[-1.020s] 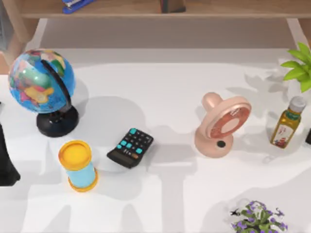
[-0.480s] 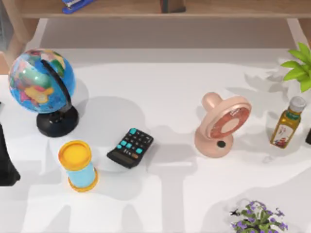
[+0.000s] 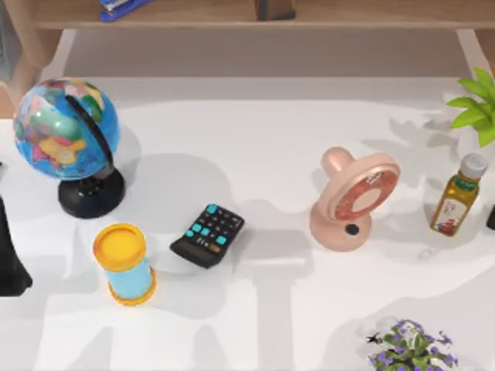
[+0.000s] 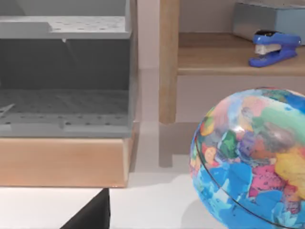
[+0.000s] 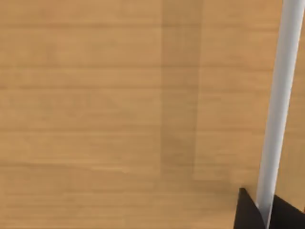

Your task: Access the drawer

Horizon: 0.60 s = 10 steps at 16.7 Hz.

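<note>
The drawer's wooden front (image 5: 119, 105) is very close in the right wrist view. A pale metal bar, its handle (image 5: 281, 95), runs along it. My right gripper (image 5: 266, 211) has one black fingertip (image 5: 247, 212) on each side of this bar and is shut on it. My left gripper (image 3: 9, 259) is parked at the table's left edge, beside the globe (image 3: 66, 131).
On the white table stand a yellow-capped sand timer (image 3: 124, 264), a black calculator (image 3: 207, 235), a pink fan (image 3: 354, 201), an oil bottle (image 3: 456, 195) and a purple-flowered plant (image 3: 410, 346). A blue stapler (image 4: 269, 46) lies on the wooden shelf (image 4: 214, 59), beside a grey open box (image 4: 66, 71).
</note>
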{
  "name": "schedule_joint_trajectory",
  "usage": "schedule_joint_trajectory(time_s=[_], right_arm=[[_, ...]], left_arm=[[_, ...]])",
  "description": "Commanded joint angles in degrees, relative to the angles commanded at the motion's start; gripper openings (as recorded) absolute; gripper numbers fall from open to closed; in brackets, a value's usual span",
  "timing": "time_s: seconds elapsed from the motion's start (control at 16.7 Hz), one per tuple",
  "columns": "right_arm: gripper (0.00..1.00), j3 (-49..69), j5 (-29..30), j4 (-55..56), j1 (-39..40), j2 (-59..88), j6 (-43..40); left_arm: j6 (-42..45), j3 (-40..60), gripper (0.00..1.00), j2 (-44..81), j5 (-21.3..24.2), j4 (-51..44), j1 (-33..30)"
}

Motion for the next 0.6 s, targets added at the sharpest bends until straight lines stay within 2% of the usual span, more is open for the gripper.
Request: schedule_joint_trajectory(time_s=[0.36, 0.6], right_arm=[[0.00, -0.2, 0.0, 0.0, -0.2, -0.1, 0.1], [0.00, -6.7, -1.6, 3.6, -1.7, -3.2, 0.4]], left_arm=[[0.0, 0.0, 1.00, 0.0, 0.0, 0.0, 0.0], [0.0, 0.0, 1.00, 0.0, 0.0, 0.0, 0.0]])
